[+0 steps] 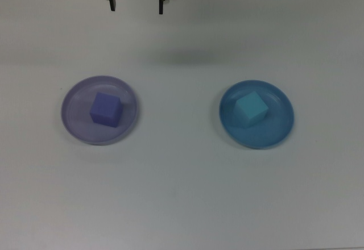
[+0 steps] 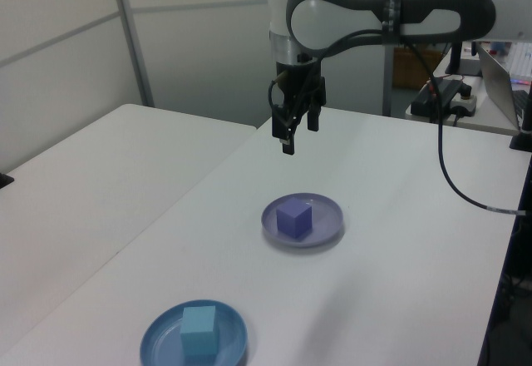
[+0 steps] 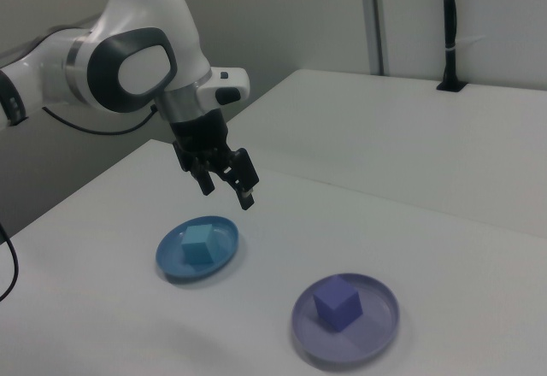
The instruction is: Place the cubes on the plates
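A violet cube (image 1: 106, 109) (image 2: 293, 218) (image 3: 337, 302) rests inside the pale lavender plate (image 1: 74, 126) (image 2: 327, 223) (image 3: 379, 331). A cyan cube (image 1: 251, 108) (image 2: 199, 330) (image 3: 199, 243) lies in the blue plate (image 1: 280, 131) (image 2: 162, 341) (image 3: 171, 260). My gripper (image 1: 136, 4) (image 2: 298, 135) (image 3: 227, 193) hangs open and empty high above the table, at the top edge of the top view, apart from both plates.
The white table (image 1: 182, 193) carries only the two plates. In the left view a second table (image 2: 75, 191) stands at the left, and a black cable (image 2: 449, 183) trails over the right side. A wall and post (image 3: 373, 17) stand behind in the right view.
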